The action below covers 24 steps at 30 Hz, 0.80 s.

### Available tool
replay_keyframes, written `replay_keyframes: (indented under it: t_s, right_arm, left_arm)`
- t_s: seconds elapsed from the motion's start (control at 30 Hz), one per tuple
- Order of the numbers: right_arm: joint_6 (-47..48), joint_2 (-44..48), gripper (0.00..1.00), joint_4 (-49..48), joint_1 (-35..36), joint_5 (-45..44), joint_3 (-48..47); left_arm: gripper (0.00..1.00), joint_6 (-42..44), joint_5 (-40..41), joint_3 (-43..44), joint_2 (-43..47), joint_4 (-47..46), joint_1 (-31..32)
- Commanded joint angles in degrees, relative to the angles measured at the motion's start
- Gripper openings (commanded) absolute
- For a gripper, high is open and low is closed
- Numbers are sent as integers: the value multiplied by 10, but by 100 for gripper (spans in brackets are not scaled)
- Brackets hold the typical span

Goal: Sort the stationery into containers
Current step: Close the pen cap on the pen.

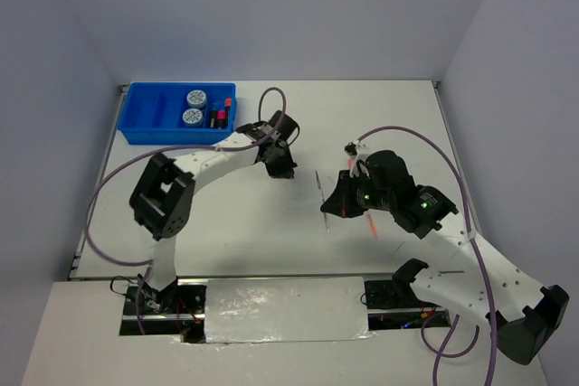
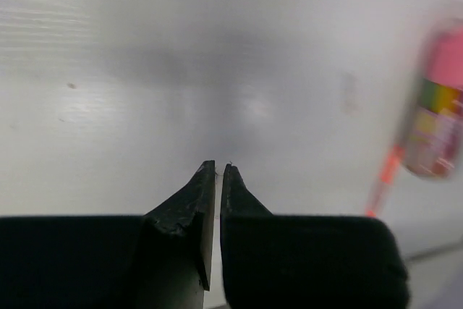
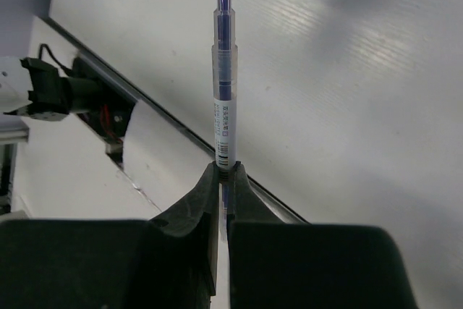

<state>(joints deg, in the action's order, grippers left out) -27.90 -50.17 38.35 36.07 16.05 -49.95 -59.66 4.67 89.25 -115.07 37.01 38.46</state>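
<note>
The blue tray (image 1: 145, 124) stands at the far left and holds two round blue-white discs (image 1: 195, 98) and highlighters (image 1: 220, 116). My left gripper (image 1: 286, 172) is shut and empty over bare table; its wrist view shows the fingertips (image 2: 208, 179) nearly touching. A blurred pink-capped tube (image 2: 438, 106) and an orange pen (image 2: 383, 179) lie to its right. My right gripper (image 1: 333, 208) is shut on a thin clear pen with a blue tip (image 3: 223, 70), held above the table near the middle. The orange pen (image 1: 372, 223) lies beside the right arm.
The table's front edge, a metal strip and the arm bases' wiring (image 3: 51, 92) show to the left of the held pen in the right wrist view. The walls close in the table at the back and on both sides. Purple cables loop from both arms.
</note>
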Motion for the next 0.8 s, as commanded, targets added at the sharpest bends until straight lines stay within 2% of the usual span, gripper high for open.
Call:
replay_keyframes:
  t_s: [0.0,0.07,0.1,0.2,0.3,0.5,0.77]
  right_arm:
    - [-35,17,0,-96,-5,28,26]
    - [-53,21,0,-112,-7,32,30]
    - [-59,28,0,-132,-8,34,35]
    - [-80,52,0,-171,-8,56,25]
    - [-95,72,0,-201,-8,72,14]
    - [-109,55,0,-234,-6,109,15]
    - [-68,39,0,-224,13,120,-23]
  left_arm:
    - [0,49,-80,-32,133,-163,3]
    - [0,59,-105,-87,198,-222,2]
    - [0,59,-124,-107,222,-287,3]
    - [0,67,-145,-180,312,-401,2]
    - [0,87,-163,-223,381,-476,-1]
    - [0,111,-186,-246,459,-536,-5]
    - [0,137,-220,-218,464,-514,-8]
